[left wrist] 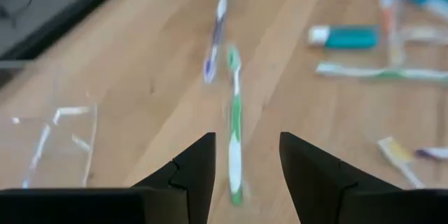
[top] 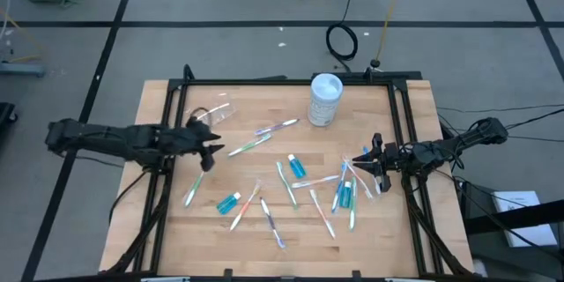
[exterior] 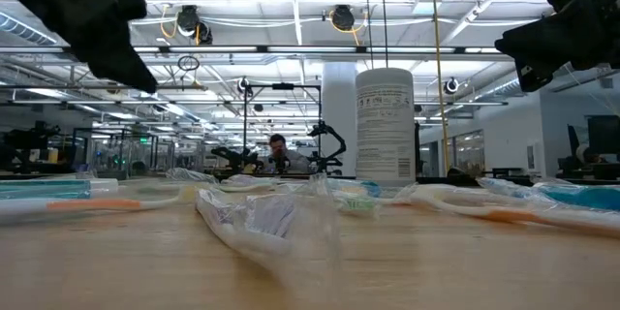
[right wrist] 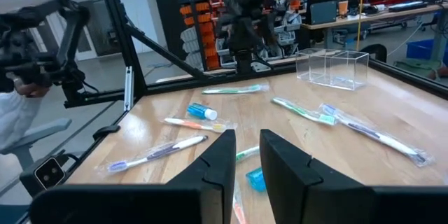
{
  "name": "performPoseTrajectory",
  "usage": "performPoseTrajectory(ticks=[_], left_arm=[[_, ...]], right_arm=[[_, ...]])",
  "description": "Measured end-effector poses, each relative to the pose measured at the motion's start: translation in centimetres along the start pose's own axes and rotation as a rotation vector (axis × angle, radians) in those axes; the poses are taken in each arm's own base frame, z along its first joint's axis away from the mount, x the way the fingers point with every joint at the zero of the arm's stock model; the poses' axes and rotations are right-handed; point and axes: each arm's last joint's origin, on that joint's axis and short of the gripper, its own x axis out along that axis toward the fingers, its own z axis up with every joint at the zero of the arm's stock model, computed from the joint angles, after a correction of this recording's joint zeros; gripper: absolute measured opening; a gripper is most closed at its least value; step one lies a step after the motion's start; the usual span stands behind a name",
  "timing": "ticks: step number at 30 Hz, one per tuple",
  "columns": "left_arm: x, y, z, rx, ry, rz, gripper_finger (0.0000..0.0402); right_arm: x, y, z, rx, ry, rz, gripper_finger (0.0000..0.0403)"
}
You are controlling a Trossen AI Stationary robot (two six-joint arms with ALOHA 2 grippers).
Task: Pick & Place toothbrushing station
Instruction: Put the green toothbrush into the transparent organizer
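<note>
Tabletop: the pale wooden tabletop (top: pixel 176 229) carries everything loose and flat, nothing yet sorted; the scatter suggests the station's parts are waiting to be gathered one by one.
White container: a tall white cylindrical container with a printed label (top: pixel 325 100) stands upright at the far edge; it serves here as the landmark and looks to be no part of the set.
Clear holder: a small clear plastic box-like cup (top: pixel 207 116) sits well to the left of the white container, beside the left arm, empty as far as I can tell, so likely the place the brushes go.
Left gripper: the left gripper (top: pixel 209 152) hovers just in front of the clear holder, left of the container, its dark fingers (left wrist: pixel 197 169) set apart and holding nothing, lined up along a green-and-white toothbrush (left wrist: pixel 234 136), probably to straddle it for a pick.
Right gripper: the right gripper (top: pixel 367 166) hangs right of and nearer than the container, over a cluster of brushes, jaws narrow with a slim gap and nothing between them; it appears to wait.
Toothbrushes: thin pale toothbrushes (top: pixel 288 187) lie criss-crossed in front of the container.
Toothpaste: small blue toothpaste tubes (top: pixel 297 166) lie among them, in front of the container.
</note>
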Motion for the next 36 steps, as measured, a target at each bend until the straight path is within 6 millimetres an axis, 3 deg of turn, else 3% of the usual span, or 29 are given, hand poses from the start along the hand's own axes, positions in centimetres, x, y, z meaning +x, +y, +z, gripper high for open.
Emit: performPoseTrajectory(ticks=[4, 8, 19, 36], left_arm=[[1.5, -0.3, 0.0, -0.028, 0.212, 0.093, 0.0161], [2.0, 0.0, -0.1, -0.167, 0.374, 0.227, 0.0161], [3.0, -0.4, -1.2, -0.474, 0.512, 0.238, 0.0161], [3.8, 0.8, -7.0, -0.59, 0.692, 0.342, 0.0161]], right_arm=[[0.0, 0.0, 0.0, 0.007, 0.001, 0.0, 0.0059], [0.0, 0.0, 0.0, 0.007, 0.0, 0.0, 0.0059], [0.0, 0.0, 0.0, 0.004, 0.0, 0.0, 0.0059], [0.0, 0.0, 0.0, 0.006, -0.001, 0.0, 0.0059]])
